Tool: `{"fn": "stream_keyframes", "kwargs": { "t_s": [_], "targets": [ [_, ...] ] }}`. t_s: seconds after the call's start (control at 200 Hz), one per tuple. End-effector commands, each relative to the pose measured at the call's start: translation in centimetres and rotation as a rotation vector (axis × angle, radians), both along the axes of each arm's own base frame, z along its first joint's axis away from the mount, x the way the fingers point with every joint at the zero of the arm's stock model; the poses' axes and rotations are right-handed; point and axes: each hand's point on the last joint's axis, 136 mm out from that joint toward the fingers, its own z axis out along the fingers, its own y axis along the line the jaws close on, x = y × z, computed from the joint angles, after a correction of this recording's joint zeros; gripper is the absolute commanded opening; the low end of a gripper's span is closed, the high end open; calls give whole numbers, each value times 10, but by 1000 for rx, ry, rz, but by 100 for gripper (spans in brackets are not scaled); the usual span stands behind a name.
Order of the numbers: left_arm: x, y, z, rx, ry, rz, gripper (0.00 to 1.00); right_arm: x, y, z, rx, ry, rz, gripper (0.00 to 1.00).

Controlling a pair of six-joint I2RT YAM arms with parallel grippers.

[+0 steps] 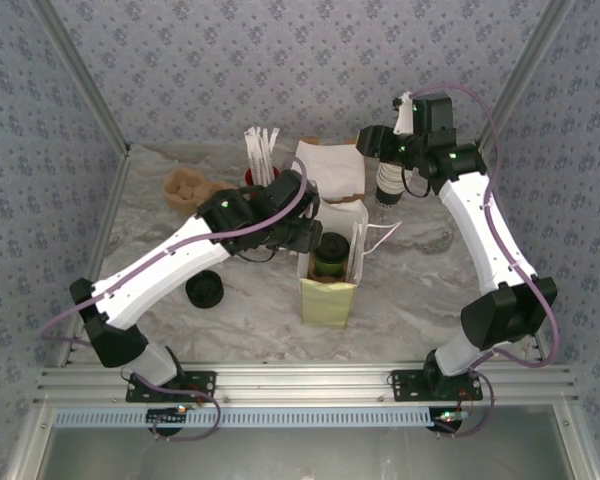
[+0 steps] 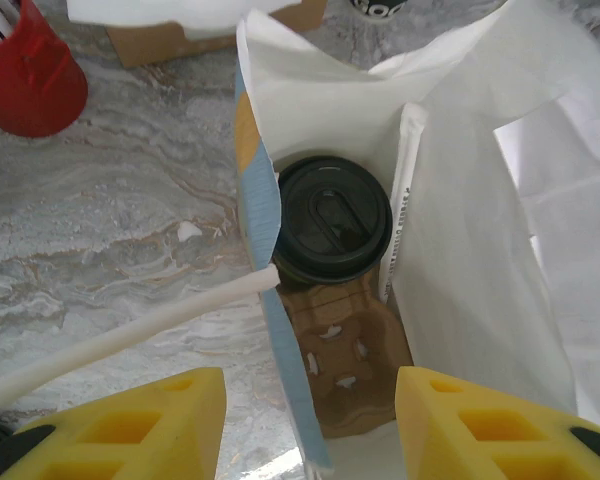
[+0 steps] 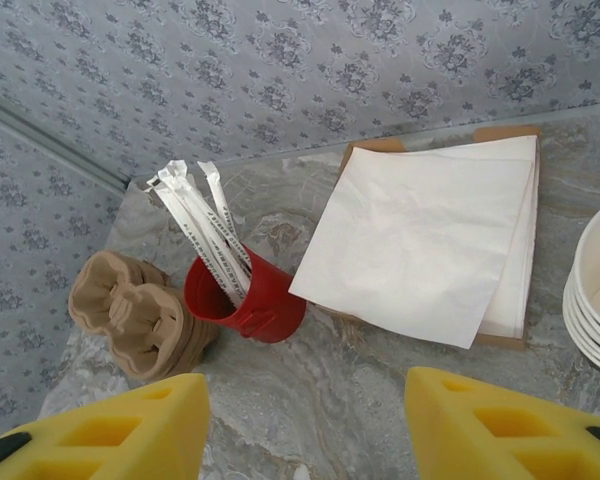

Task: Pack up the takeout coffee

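- Marbled grey counter (image 1: 430, 290) with patterned walls around it, and two white arms reaching in from the near edge.
- Takeout coffee (image 1: 330, 256): upright inside the open white-and-yellow paper bag (image 1: 328, 298) at mid-counter, round black lid up, green cup wall visible from above.
- From the left wrist: the coffee's lid at the far end of a brown cardboard carrier (image 2: 345, 350) on the bag's floor, with a white wrapped stick (image 2: 405, 190) standing just beside it against the bag wall.
- Left gripper (image 2: 310, 400): above the bag mouth, yellow fingers apart and holding nothing, one on each side of the bag's left wall.
- Right gripper (image 3: 305, 420): raised over the far counter, yellow fingers wide apart and empty.
- Below it: red cup (image 3: 245, 295) of white wrapped sticks, a stack of brown carriers (image 3: 130, 315) beside it, white napkins (image 3: 420, 240) on cardboard, stacked white cups (image 3: 595, 290) at the frame edge.
- Loose black lid (image 1: 205, 290) on the counter near the left arm.
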Motion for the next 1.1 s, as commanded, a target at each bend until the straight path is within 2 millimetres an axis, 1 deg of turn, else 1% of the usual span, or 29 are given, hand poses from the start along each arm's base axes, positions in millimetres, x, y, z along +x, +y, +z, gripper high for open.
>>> {"fn": "stream_keyframes", "kwargs": {
  "t_s": [0.0,0.05,0.15,0.19,0.255,0.37,0.475,0.59,0.795,0.9,1.004,1.094],
  "targets": [
    [4,0,-10,35,4,30,48,6,2,1,-29,-15,3,57],
    [7,0,-14,55,-4,41,46,7,3,-1,-32,-12,6,57],
    [11,-1,-15,55,-15,55,38,9,5,-6,-36,-3,11,56],
    [13,0,-15,56,-22,61,34,10,6,-6,-37,-4,14,56],
    [15,3,-13,70,-36,75,25,13,7,-10,-41,1,17,56],
    [17,9,-12,81,-46,91,17,16,12,-14,-46,4,30,56],
    [17,18,-8,87,-53,104,6,19,17,-17,-52,4,39,56],
    [17,32,-3,90,-64,128,4,22,24,-22,-62,5,54,55],
    [13,67,5,95,-74,185,2,30,39,-44,-87,43,73,52],
    [12,87,-1,97,-57,223,2,38,49,-50,-94,31,78,52],
    [10,107,-8,95,-37,264,2,44,59,-63,-123,50,86,52],
    [8,124,-10,94,-35,300,2,48,69,-77,-143,69,100,51]
  ]
}}
